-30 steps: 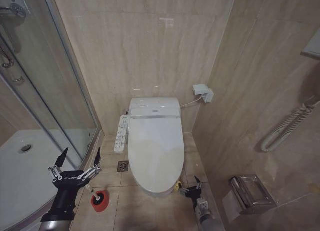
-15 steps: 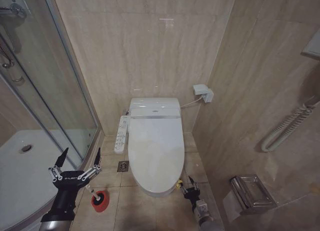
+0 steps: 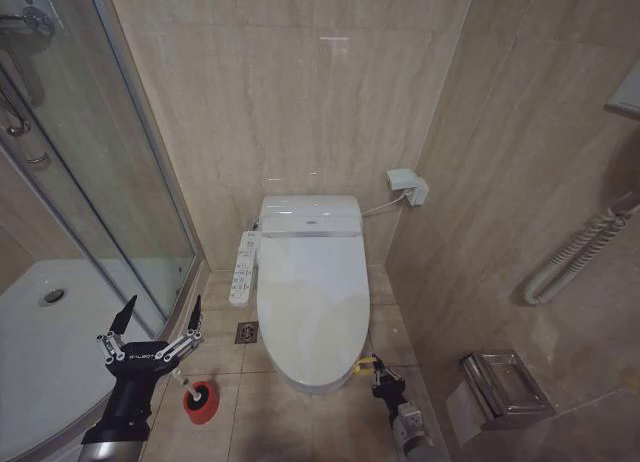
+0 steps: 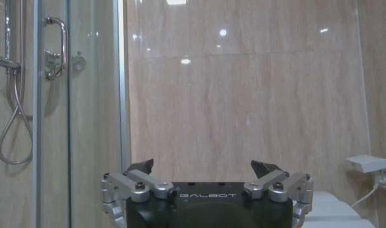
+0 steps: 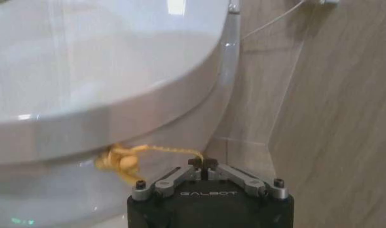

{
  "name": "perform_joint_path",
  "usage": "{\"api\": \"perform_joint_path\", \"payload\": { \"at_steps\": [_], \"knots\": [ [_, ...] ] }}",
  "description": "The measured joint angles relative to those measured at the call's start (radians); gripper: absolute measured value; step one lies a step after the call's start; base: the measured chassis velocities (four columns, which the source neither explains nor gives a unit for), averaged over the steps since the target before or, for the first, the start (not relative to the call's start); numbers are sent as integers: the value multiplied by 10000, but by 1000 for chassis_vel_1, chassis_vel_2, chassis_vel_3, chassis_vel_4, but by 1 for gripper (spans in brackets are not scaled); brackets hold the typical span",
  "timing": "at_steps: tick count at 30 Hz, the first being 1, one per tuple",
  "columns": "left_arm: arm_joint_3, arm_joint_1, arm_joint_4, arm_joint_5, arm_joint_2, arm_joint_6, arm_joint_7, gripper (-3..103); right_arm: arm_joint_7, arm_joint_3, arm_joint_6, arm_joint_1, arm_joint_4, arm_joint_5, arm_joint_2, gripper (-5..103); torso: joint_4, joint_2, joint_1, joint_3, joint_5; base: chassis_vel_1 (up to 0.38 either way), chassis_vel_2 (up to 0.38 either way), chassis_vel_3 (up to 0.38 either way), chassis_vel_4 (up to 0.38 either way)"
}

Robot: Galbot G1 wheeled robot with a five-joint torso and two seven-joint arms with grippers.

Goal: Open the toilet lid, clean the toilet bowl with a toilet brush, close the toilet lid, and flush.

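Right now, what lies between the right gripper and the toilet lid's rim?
Just the yellow cord loop: in the right wrist view it stretches from the toilet lid rim to the closing right gripper, at the fingertips.

Beige marble-look wall tiles (image 3: 300, 92), glossy, carrying ceiling-light reflections. Matching floor tiles (image 3: 270, 412) with a small square drain (image 3: 246, 332). Glass shower enclosure (image 3: 110, 182) with white shower tray (image 3: 40, 352), chrome hose and door handle (image 4: 53, 47). White wall socket (image 3: 407, 185), cable attached. White control panel (image 3: 243, 267). Chrome paper holder (image 3: 503, 387). White coiled hose (image 3: 580, 247) on side wall.
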Motion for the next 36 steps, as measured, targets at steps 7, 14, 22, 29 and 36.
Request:
{"api": "perform_joint_path", "payload": {
  "at_steps": [7, 14, 22, 29, 36],
  "knots": [
    [0, 0, 0, 0, 0, 0, 0, 100, -8, 292, -74, -397, 948, 345, -159, 1, 5, 0, 0, 0, 5, 0, 0, 0, 0],
    [0, 0, 0, 0, 0, 0, -1, 100, -13, 767, -703, -1229, 3211, 1447, -611, 1, 1, -1, 0, 0, 3, 0, 0, 0, 0],
    [0, 0, 0, 0, 0, 0, 0, 100, 386, 1682, -2431, -1807, 7246, 4430, -1163, 1, 0, 0, 0, 0, -4, 0, 0, 0, 0],
    [0, 0, 0, 0, 0, 0, 1, 100, 1300, 2053, -3732, -363, 9261, 6553, -1665, 1, 6, 0, 1, 2, -5, 0, 0, 0, 0],
    [0, 0, 0, 0, -1, 0, -1, 100, 1808, 2427, -4154, 1465, 9308, 8105, -2457, 1, 6, -3, 4, 5, -1, 0, 0, 0, 0]
  ]
}}
